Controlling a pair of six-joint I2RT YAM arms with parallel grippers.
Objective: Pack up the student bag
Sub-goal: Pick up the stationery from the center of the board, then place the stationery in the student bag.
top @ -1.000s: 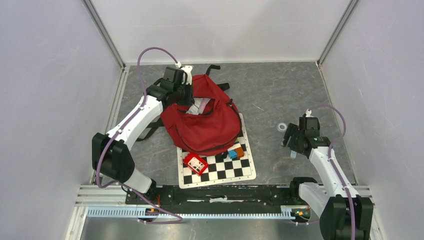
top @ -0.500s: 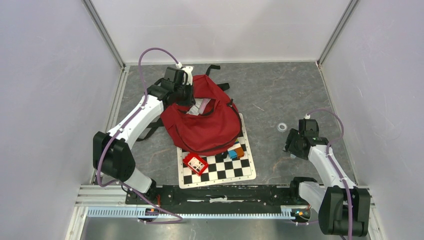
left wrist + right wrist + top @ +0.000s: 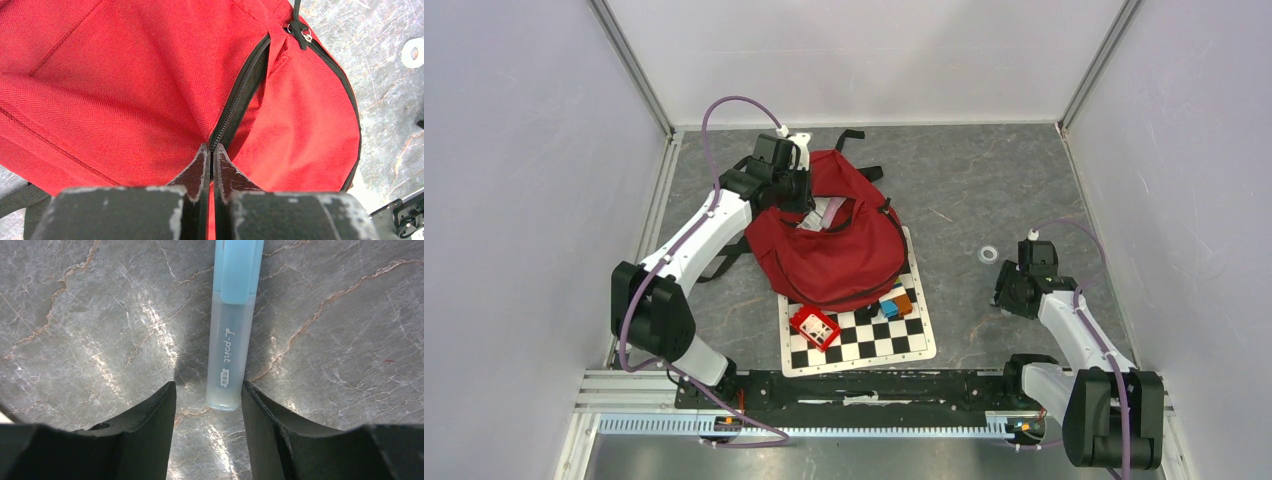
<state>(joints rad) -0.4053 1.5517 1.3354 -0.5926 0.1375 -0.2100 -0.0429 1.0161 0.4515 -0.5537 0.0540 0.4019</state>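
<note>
Left gripper (image 3: pixel 210 151) pinches the student bag (image 3: pixel 125 85) by its zipper while the right gripper (image 3: pixel 209 392) — jaws apart astride a blue pen (image 3: pixel 230 345) — should next close and lift.

Robotics lab test cell, plain white panel walls (image 3: pixel 524 150) in aluminium profile posts (image 3: pixel 631 70), grey marbled tabletop (image 3: pixel 984 170), slotted aluminium mounting rail (image 3: pixel 874 428)

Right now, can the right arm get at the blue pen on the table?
Probably yes: the right gripper is open, with the near end of the pen between its fingers and nothing on the table blocking it.
</note>
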